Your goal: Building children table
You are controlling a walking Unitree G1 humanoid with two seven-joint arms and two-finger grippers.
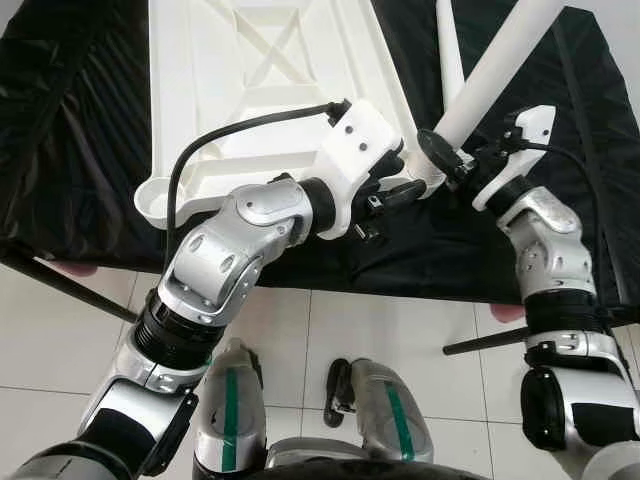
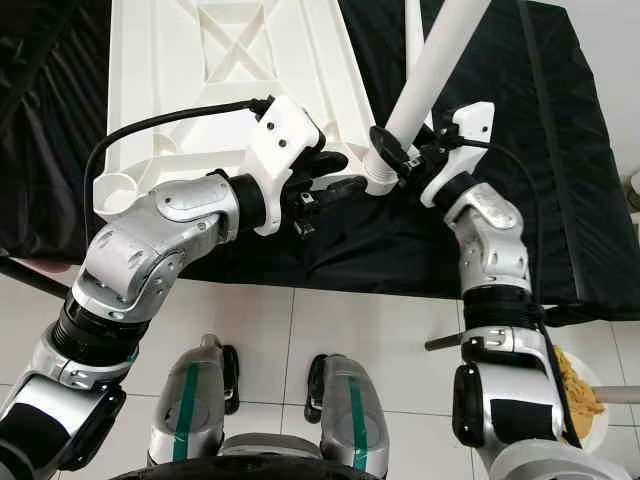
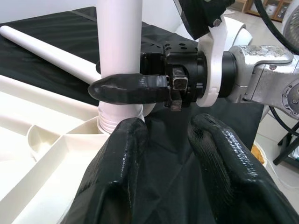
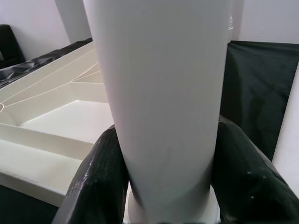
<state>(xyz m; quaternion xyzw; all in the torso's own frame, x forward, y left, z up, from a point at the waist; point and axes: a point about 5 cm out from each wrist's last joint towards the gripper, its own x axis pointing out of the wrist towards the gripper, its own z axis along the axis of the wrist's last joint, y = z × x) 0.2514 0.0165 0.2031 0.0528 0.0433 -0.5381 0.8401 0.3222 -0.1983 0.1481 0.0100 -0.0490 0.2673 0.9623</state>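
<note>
One white tabletop (image 1: 260, 90), upside down. Two white legs: one upright (image 1: 495, 70), one lying (image 3: 46, 53). One black cloth (image 1: 80, 130). Two grippers: left (image 1: 395, 195), right (image 1: 450, 160).

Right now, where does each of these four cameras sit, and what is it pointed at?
Left and right eye views: on the head, looking down at the upturned tabletop, both arms and the robot's feet.
Left wrist view: along the open left gripper toward the right gripper clamping the table leg.
Right wrist view: along its fingers around that leg.
All share the leg.
</note>
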